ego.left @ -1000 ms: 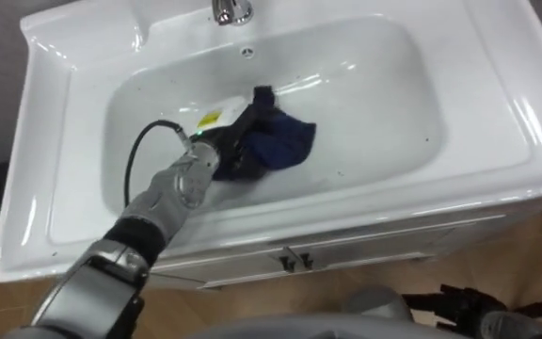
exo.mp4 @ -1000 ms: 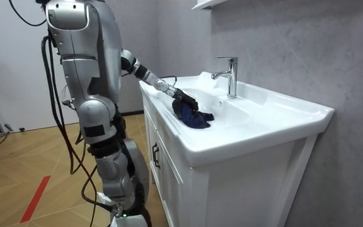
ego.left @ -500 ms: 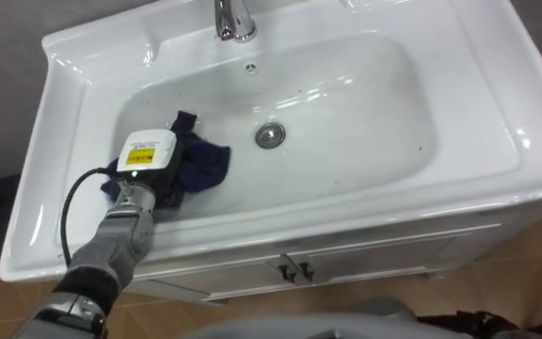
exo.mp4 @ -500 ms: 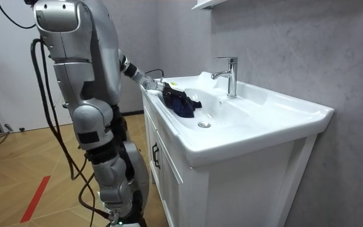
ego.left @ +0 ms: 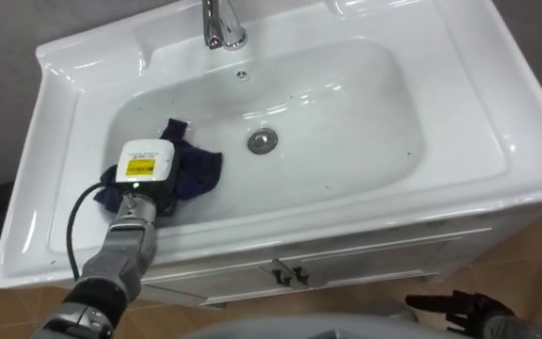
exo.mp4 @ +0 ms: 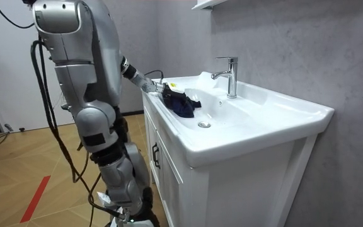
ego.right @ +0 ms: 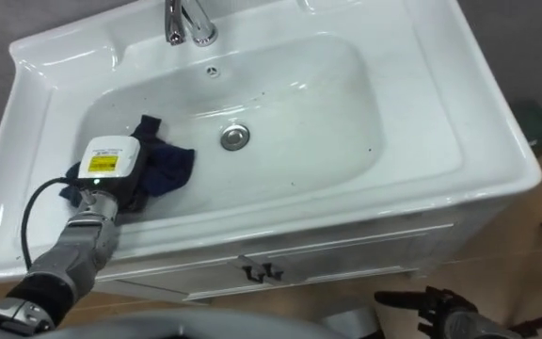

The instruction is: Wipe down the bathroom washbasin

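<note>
Swept off the drain (ego.left: 263, 140) a second ago, the dark cloth (ego.left: 196, 171) is now lying on the basin's (ego.left: 346, 113) left slope, bunched under the left hand (ego.left: 145, 166) and poking out just ahead of it. The hand's fingers are hiding, so their grip is unclear. If they are only pressing loosely, the wad is risking slipping free mid-stroke. The right hand (ego.left: 459, 306) is hanging low, fingers loosely straight.
</note>
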You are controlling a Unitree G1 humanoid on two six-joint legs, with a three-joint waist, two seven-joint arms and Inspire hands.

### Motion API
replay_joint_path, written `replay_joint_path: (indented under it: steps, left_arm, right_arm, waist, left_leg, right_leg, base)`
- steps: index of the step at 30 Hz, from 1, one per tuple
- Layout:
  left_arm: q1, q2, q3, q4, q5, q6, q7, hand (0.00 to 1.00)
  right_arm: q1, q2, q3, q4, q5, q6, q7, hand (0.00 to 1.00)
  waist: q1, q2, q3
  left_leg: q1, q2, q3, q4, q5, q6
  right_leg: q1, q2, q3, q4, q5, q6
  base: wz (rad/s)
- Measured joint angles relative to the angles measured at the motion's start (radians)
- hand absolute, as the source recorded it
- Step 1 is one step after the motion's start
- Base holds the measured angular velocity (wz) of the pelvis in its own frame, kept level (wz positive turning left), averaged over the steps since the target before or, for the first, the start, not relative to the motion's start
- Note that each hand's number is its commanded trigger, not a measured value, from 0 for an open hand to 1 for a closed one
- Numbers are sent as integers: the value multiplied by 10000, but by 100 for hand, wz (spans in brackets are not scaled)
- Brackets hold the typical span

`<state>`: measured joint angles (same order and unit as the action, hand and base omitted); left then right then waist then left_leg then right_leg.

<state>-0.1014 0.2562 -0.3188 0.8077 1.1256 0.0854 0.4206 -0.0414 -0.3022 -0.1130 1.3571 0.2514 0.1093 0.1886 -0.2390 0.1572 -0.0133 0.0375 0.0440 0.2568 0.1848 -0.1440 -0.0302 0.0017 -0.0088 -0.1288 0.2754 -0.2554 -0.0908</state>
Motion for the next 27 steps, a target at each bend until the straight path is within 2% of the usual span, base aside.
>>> replay_joint_path:
  steps: [1,3,4,5,7,9,11,12,14,17,22,24,27]
  left_arm:
    - [-32,-10,-64,-59,-41,63,-42,100]
    - [-323,-159,-306,-288,-221,399,-344,100]
    - [-385,-210,-361,-291,-220,450,-409,100]
    - [-614,-369,-474,-420,-336,571,-568,100]
    - [-812,-515,-683,-700,-695,740,-818,100]
    - [-1198,-817,-1017,-777,-761,768,-958,100]
    - [-1678,-1264,-1353,-1036,-769,818,-1420,100]
    - [-1791,-1345,-1497,-1067,-834,812,-1497,100]
    - [-2326,-1597,-2163,-1339,-1921,710,-2003,100]
    - [-2809,-1930,-2703,-1737,-2967,330,-2754,100]
    - [-3015,-2040,-3136,-2389,-4494,35,-3738,100]
    - [-3120,-2018,-3141,-2403,-5768,-29,-4191,100]
    - [-3230,-2010,-3137,-2493,-7127,-59,-4938,100]
  right_arm:
    - [-3,3,54,0,32,-1,1,0]
    - [6,10,149,2,190,-95,-13,0]
    - [8,12,203,4,213,-98,-16,0]
    - [-19,19,451,4,295,-110,-8,0]
    - [-124,20,929,7,426,-119,8,0]
    - [-235,64,1314,11,497,-129,67,0]
    - [-458,190,1356,78,571,-202,175,0]
    - [-518,221,1365,87,592,-256,203,0]
    - [-634,264,1716,9,579,-439,293,0]
    - [-665,278,1811,58,626,-581,414,0]
    - [-597,239,2009,71,605,-659,558,0]
    - [-598,206,2113,69,590,-659,636,0]
    - [-646,229,2216,72,614,-668,713,0]
  waist:
    - [-15,-18,15]
    - [-30,-104,102]
    - [-17,-132,129]
    - [-38,-205,197]
    - [-46,-292,260]
    - [-127,-425,355]
    - [-251,-571,448]
    - [-331,-587,457]
    - [-612,-601,461]
    - [-870,-609,460]
    - [-904,-688,446]
    - [-905,-728,442]
    - [-901,-835,441]
  left_leg:
    - [-4,-2,-2,0,0,0]
    - [-66,-29,-170,1,0,0]
    - [-83,-33,-194,1,0,0]
    - [-116,-36,-195,10,0,0]
    - [-283,-44,-198,62,0,0]
    - [-390,-58,-223,56,1,-1]
    - [-556,-89,-245,67,-1,1]
    - [-610,-98,-245,69,0,1]
    - [-824,-156,-313,138,-1,3]
    - [-978,-212,-402,178,-14,25]
    - [-975,-210,-413,130,-48,75]
    - [-967,-193,-431,115,-49,74]
    - [-951,-184,-412,106,-48,74]
  right_leg:
    - [0,-1,-9,-3,0,0]
    - [3,-22,-127,-7,-6,13]
    - [3,-24,-156,-7,-5,19]
    - [-19,-37,-196,-3,0,27]
    - [-130,-72,-293,2,6,46]
    - [-181,-88,-416,-4,18,74]
    - [-298,-112,-481,-24,25,119]
    - [-338,-132,-519,-31,31,128]
    - [-393,-202,-673,-136,63,182]
    - [-380,-248,-867,-234,107,241]
    - [-410,-249,-888,-234,108,243]
    - [-310,-251,-1028,-204,110,245]
    - [-206,-250,-1180,-212,111,246]
  base:
    - [11]
    - [17]
    - [17]
    - [14]
    - [13]
    - [21]
    - [17]
    - [8]
    - [18]
    - [16]
    - [-2]
    - [12]
    - [22]
